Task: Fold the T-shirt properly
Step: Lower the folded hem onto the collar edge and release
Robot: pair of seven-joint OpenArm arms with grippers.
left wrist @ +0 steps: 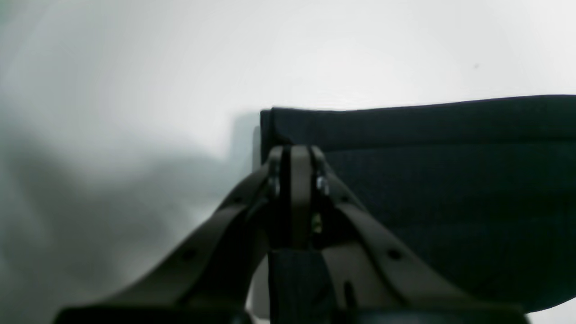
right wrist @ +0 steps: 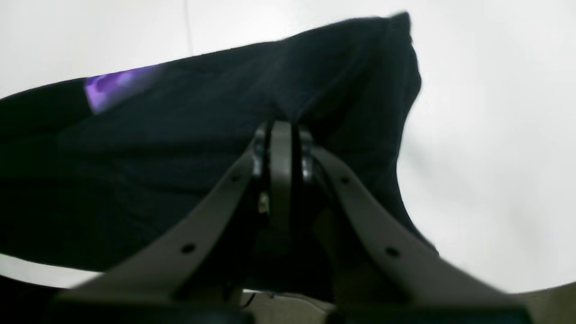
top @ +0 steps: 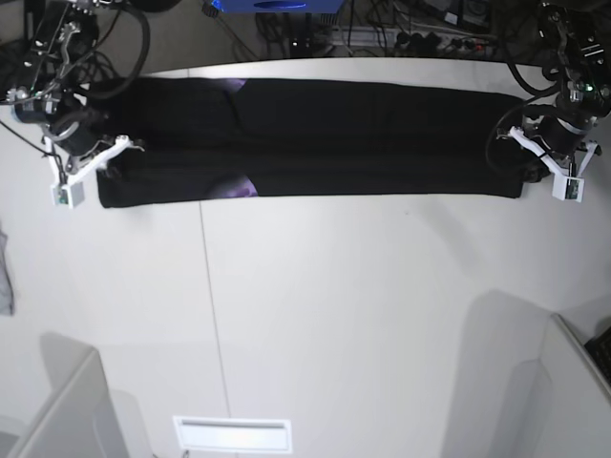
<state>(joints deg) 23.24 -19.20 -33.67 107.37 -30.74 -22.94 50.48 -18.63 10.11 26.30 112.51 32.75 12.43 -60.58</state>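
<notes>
One black T-shirt [top: 382, 114] lies as a long band across the far part of the white table [top: 382, 315], its near edge fronting wide bare surface. Both grippers, left [top: 535, 172] and right [top: 113, 170], stand closed at its opposite ends; each pinches cloth.
</notes>
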